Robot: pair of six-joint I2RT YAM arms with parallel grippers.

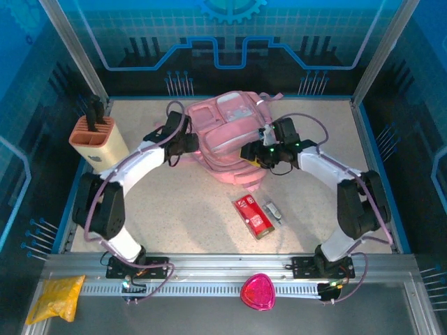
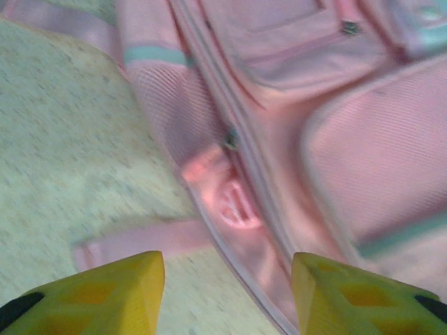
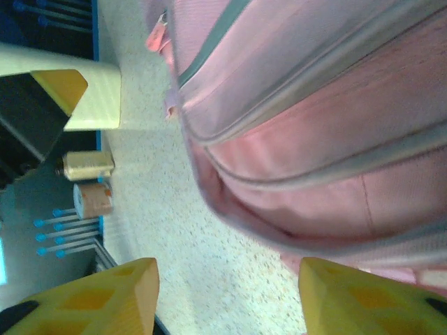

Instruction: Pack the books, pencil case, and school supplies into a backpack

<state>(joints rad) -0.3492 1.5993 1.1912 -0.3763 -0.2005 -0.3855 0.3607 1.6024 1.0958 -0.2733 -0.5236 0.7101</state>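
Far left, I see a knife block; red pencil case lies apart. Pink backpack slumped between left gripper and right gripper, both parted, empty.

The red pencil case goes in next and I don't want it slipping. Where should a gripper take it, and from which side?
Grip the pencil case across its narrow width, mid-length, from straight above, probably: it lies flat on the table, oblong. Keep clear of the small grey-white piece close beside it.

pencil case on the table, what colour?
The pencil case is glossy red with white print; it shows best in the top external view.
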